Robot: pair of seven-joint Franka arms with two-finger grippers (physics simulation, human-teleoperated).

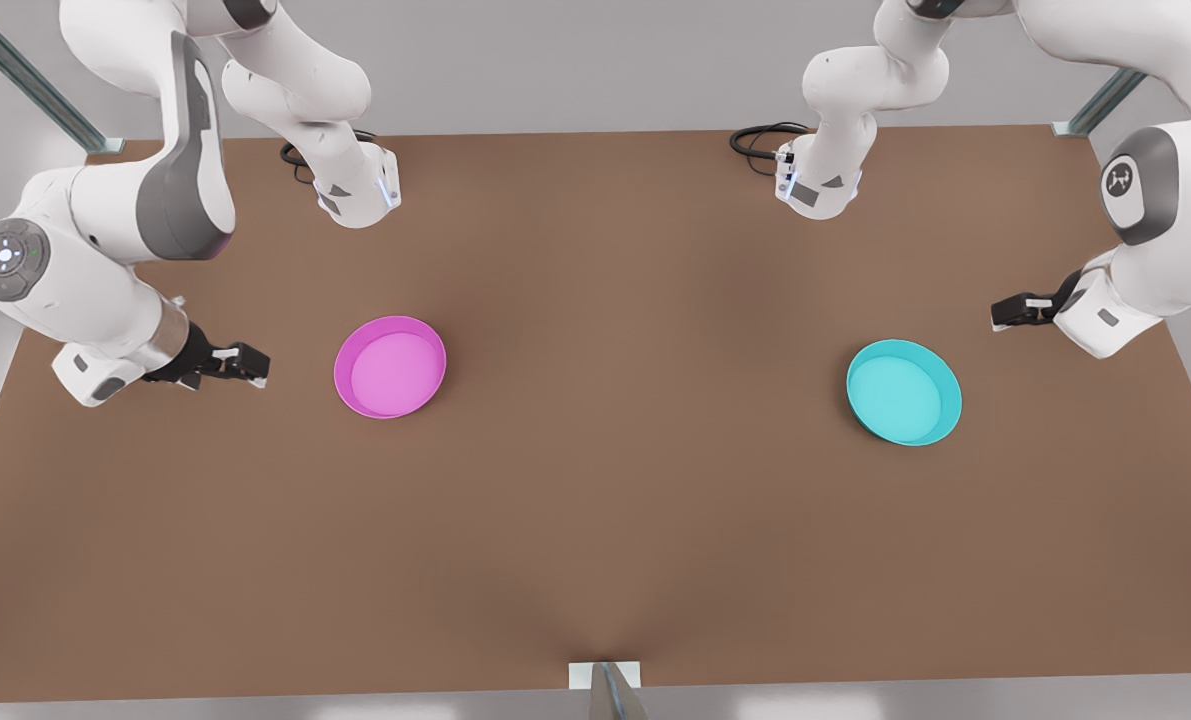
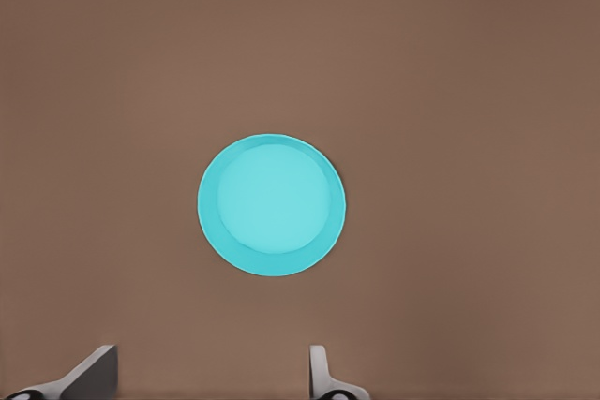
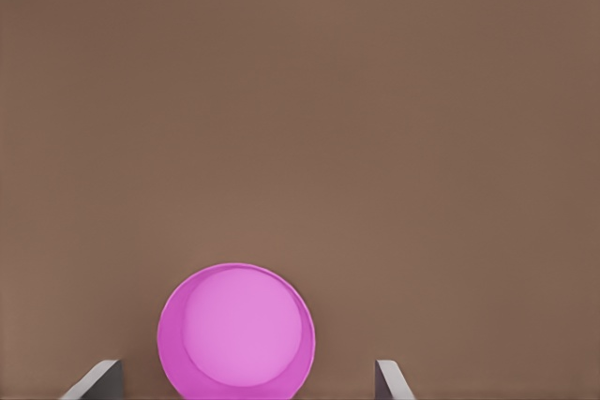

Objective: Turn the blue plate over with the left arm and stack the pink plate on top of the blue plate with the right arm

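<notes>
The table (image 1: 595,560) runs bare and brown toward the front camera, and the two plates lie on it well apart. The pink plate (image 1: 390,367) sits open side up toward the front view's left; the blue plate (image 1: 904,391) sits open side up toward the front view's right. Neither is touched.

The left gripper (image 1: 1001,313) hangs off to the front view's right, near the blue plate but clear of it, with its jaws apart. In the left wrist view the blue plate (image 2: 272,204) lies ahead of the spread fingers (image 2: 323,377). The right gripper (image 1: 253,364) hangs at the front view's left, near the pink plate, jaws apart too; its wrist view shows the pink plate (image 3: 236,332) between the spread fingers (image 3: 98,379).

No step looks begun: both arms seem poised at the start. The flip comes first, so I judge the left gripper must drop to the blue plate's rim and pinch the low wall before turning it over. The right arm should wait meanwhile.
</notes>
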